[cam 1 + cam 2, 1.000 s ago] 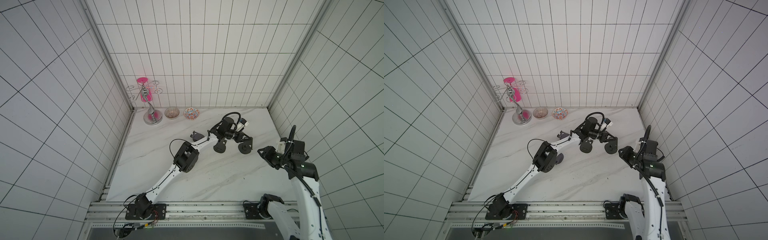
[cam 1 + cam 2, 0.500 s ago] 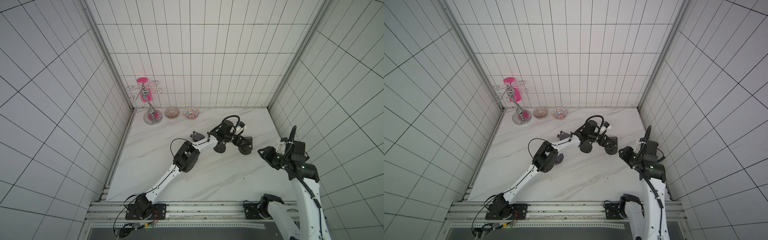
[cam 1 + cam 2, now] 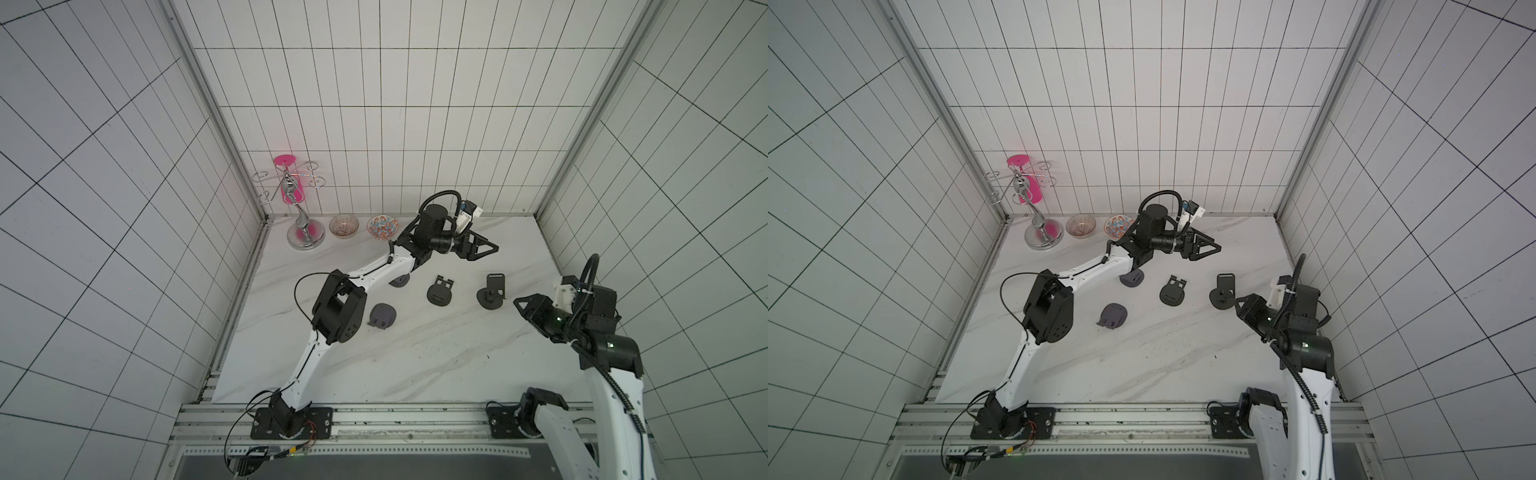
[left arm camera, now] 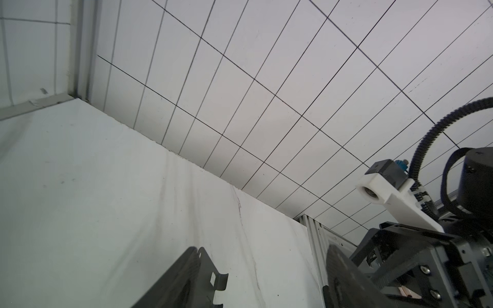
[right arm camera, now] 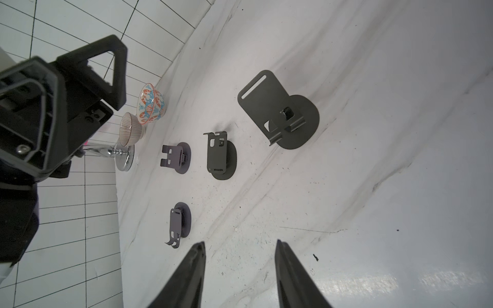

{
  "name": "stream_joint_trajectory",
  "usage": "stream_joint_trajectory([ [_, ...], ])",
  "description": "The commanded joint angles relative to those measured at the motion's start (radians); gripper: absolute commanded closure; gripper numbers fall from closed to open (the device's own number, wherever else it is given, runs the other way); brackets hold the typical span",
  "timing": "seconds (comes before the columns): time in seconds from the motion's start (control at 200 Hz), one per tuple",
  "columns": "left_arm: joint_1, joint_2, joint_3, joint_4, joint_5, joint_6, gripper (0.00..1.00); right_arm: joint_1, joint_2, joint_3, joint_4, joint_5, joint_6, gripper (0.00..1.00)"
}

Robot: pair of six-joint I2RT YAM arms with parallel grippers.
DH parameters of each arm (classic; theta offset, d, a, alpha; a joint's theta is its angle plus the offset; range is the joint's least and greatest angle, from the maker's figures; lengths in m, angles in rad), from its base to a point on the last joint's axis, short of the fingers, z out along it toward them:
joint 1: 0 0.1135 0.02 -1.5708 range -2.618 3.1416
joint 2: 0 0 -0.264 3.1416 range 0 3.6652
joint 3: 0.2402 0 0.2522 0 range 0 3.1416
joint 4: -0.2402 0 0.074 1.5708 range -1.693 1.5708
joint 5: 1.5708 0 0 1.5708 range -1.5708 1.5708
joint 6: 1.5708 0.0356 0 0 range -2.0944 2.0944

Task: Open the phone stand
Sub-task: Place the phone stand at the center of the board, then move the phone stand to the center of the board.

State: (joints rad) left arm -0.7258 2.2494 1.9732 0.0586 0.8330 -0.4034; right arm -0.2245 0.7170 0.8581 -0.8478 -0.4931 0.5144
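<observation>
L claw (image 3: 484,248) released, empty, above table (image 3: 415,365); R claw (image 5: 240,244) spread, empty, nr propped-up phone stand (image 3: 492,291).

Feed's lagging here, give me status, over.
Left claw open, empty, raised near back wall. Right claw open, empty. Black phone stand nearest right claw propped open. Nothing blocking it.

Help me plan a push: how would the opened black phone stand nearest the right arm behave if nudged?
The phone stand looks like thin bent sheet on a flat round base: probably stiff and light. On the smooth marble table it would likely slide, not roll. Pushed high, its raised plate might fold or tip it.
</observation>
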Motion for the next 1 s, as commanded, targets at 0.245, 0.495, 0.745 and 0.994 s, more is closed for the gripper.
stream_joint_trajectory([
  [0.245,0.131,-0.090,-0.369,0.020,0.043,0.147,0.26,0.270,0.106,-0.066,0.271,-0.203,0.044,0.45],
  [0.495,0.126,0.124,-0.179,-0.060,0.089,0.188,0.24,0.307,0.179,-0.065,0.296,-0.141,0.035,0.45],
  [0.745,0.121,0.185,-0.160,-0.048,0.130,0.178,0.24,0.306,0.262,-0.072,0.339,-0.127,0.041,0.46],
  [0.994,0.113,0.132,-0.310,0.051,0.126,0.143,0.26,0.306,0.283,-0.094,0.363,-0.126,0.038,0.47],
])
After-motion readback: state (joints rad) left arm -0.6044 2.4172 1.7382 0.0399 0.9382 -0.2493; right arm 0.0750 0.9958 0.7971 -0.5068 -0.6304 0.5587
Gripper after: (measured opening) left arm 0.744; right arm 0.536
